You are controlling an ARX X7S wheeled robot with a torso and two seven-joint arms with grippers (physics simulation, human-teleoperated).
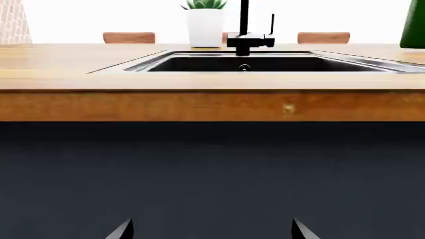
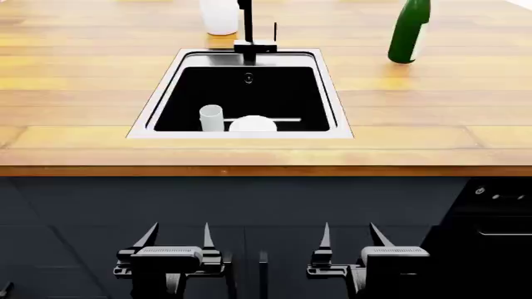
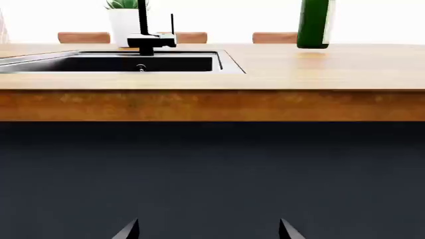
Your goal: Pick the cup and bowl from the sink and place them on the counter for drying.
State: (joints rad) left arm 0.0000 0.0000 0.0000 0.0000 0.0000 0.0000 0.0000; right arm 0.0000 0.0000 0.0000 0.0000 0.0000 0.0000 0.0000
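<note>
Two arms hang low before the dark cabinets, under the table edge. Cup and bowl sit side by side in the sink, against its near wall; reaching blind over that rim risks clipping it. Left gripper and right gripper fingers spread, empty.

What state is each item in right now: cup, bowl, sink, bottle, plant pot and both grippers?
cup: upright in the sink, beside the bowl.
bowl: in the sink, not yet lifted.
sink: holds both dishes; no water visible.
green bottle: upright on the counter.
plant pot: upright behind the sink.
left gripper: open, empty, below counter edge.
right gripper: open, empty, below counter edge.
</note>
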